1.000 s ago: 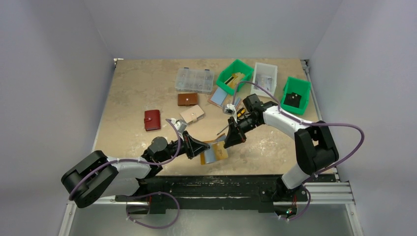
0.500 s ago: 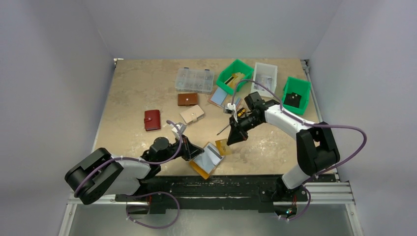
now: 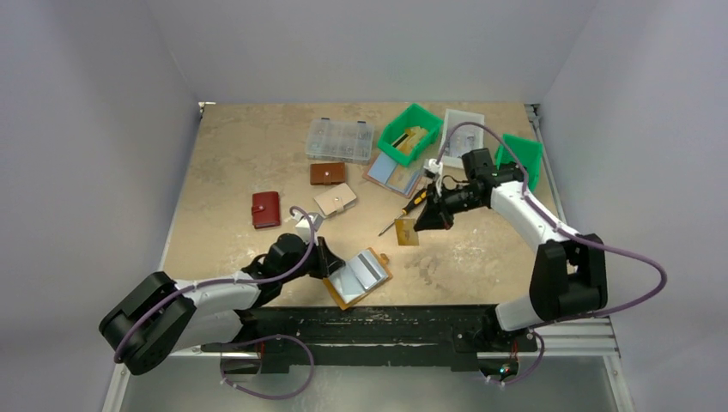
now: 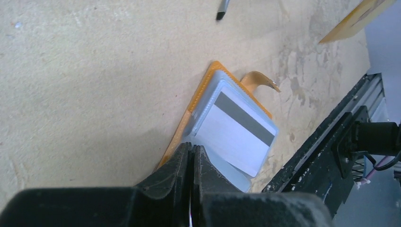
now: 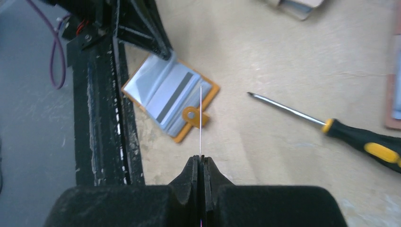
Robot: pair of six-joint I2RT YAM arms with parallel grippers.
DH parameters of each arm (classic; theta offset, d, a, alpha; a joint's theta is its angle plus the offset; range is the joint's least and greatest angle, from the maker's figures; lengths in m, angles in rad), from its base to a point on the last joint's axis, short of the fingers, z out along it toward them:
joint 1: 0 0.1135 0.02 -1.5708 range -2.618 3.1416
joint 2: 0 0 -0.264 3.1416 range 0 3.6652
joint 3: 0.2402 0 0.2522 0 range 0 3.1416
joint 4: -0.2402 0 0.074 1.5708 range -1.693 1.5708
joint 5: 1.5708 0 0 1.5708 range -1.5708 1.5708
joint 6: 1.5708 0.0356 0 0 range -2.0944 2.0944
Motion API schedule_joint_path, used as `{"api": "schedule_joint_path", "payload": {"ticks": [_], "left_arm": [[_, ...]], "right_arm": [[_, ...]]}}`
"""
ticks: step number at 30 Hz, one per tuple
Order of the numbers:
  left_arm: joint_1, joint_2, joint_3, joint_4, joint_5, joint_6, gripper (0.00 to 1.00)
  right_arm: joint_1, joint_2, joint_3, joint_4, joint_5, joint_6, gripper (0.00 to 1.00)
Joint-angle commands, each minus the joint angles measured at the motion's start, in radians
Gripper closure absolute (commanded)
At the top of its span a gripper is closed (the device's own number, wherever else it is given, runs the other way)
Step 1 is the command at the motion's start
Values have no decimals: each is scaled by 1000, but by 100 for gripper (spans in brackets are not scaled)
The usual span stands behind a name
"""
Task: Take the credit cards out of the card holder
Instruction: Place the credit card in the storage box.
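The mustard card holder [image 3: 359, 276] lies open near the table's front edge, its snap tab [image 5: 191, 115] pointing right. A silvery credit card [image 4: 235, 133] with a dark stripe sits in its pale blue slots. My left gripper [image 3: 329, 261] is shut on the holder's left edge [image 4: 182, 132], fingertips pressed together [image 4: 193, 147]. My right gripper [image 3: 427, 220] hangs above the table, up and to the right of the holder, shut on a yellowish credit card [image 3: 407, 232]. In the right wrist view that card shows edge-on as a thin line [image 5: 200, 118] rising from the jaws [image 5: 200, 159].
A black and yellow screwdriver [image 3: 403, 213] lies just behind the held card. Red [image 3: 266, 209], brown [image 3: 327, 173] and beige [image 3: 335, 199] wallets lie to the left. A clear organiser box [image 3: 341, 140], green bins [image 3: 409, 130] and a white bin [image 3: 461, 129] line the back.
My right gripper has drawn the yellowish card away from the holder, up and to the right. The left gripper has laid the holder down flat, nearer the front edge.
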Motion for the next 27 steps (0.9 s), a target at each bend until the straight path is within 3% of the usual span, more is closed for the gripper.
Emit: {"api": "schedule_joint_path", "payload": {"ticks": [1, 8, 11, 21, 27], "left_arm": [[5, -40, 27, -145, -73, -3, 99], [5, -59, 42, -209, -124, 0, 96], [6, -72, 42, -231, -142, -36, 96], [7, -193, 2, -229, -143, -73, 96], [6, -227, -4, -257, -173, -76, 96]], "right_arm": [[-93, -76, 47, 21, -16, 16, 100], [-137, -74, 182, 133, 114, 158, 100], [-136, -26, 272, 239, 176, 324, 100], [-132, 307, 603, 488, 393, 755, 100], [-109, 491, 782, 493, 489, 856, 100]]}}
